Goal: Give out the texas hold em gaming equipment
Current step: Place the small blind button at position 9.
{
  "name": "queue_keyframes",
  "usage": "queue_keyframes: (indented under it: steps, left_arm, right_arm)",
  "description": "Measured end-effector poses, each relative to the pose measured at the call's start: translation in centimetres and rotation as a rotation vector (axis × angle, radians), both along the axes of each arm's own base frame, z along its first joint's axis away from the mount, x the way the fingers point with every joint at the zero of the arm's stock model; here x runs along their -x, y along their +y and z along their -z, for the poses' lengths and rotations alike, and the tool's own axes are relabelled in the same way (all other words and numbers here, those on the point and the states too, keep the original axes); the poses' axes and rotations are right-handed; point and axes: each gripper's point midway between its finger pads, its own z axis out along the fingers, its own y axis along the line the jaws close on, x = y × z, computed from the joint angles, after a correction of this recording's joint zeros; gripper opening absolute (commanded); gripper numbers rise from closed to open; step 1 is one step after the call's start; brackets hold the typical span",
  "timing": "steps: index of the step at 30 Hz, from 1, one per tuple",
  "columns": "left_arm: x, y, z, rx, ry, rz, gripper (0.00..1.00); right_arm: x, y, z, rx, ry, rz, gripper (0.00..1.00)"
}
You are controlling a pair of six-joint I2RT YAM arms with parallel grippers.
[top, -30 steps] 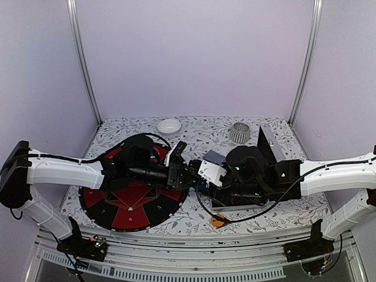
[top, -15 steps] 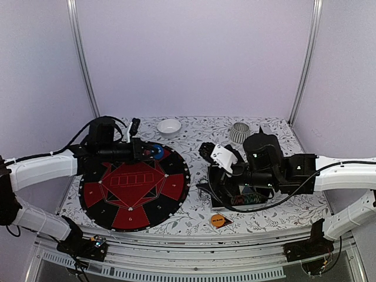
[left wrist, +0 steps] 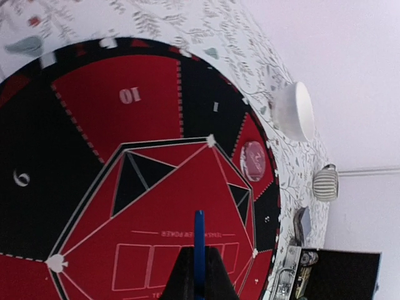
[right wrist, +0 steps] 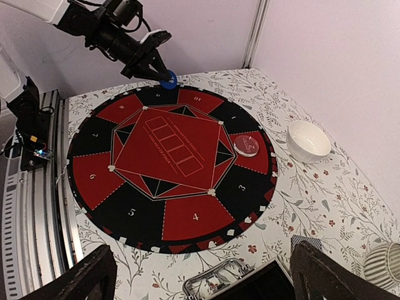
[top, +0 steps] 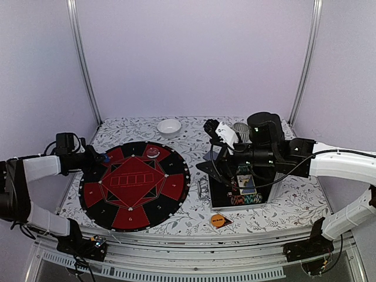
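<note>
orange disc lies on the tabletop near the front edge, off the mat, not yet placed. behind it, open black case holds striped chips and what look like cards; none dealt out. round red-and-black mat: one pale disc sits on a far seat. left tool pinched on the blue disc, edge-on over the mat's left rim, not yet set down. right tool spread wide, empty, raised over the case. white bowl and ribbed cup at the back. judgement: early; one button placed, a second in hand, most left.
</note>
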Motion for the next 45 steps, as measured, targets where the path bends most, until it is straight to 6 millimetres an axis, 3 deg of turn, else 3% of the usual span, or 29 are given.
queue_keyframes:
  steps: [5, 11, 27, 33, 36, 41, 45]
  left_arm:
    - [1.7, 2.3, 5.4, 0.078, 0.149, -0.105, 0.0]
    - [1.7, 3.0, 8.3, 0.118, 0.214, -0.141, 0.0]
    - [0.8, 8.2, 9.1, 0.098, 0.177, -0.297, 0.0]
    - [0.7, 8.6, 9.4, 0.109, 0.171, -0.3, 0.41]
    - [0.6, 8.7, 9.1, 0.108, 0.16, -0.3, 0.51]
    - [0.8, 9.3, 8.2, 0.068, 0.147, -0.323, 0.76]
    - [1.5, 10.2, 7.1, 0.015, 0.146, -0.364, 0.89]
  right_arm:
    - [-1.6, -0.2, 1.3, 0.025, 0.017, 0.003, 0.99]
    - [-2.1, -0.3, 1.8, 0.038, 0.021, -0.005, 0.99]
    - [-2.1, -0.1, 0.9, 0.027, 0.016, -0.013, 0.99]
    - [-2.1, -0.2, 0.9, 0.029, 0.02, -0.011, 0.99]
    - [-2.1, -0.2, 1.0, 0.034, 0.025, -0.012, 0.99]
    - [-1.9, -0.4, 1.2, 0.047, 0.042, -0.011, 0.99]
    - [-2.0, -0.2, 0.4, 0.049, 0.069, -0.003, 0.99]
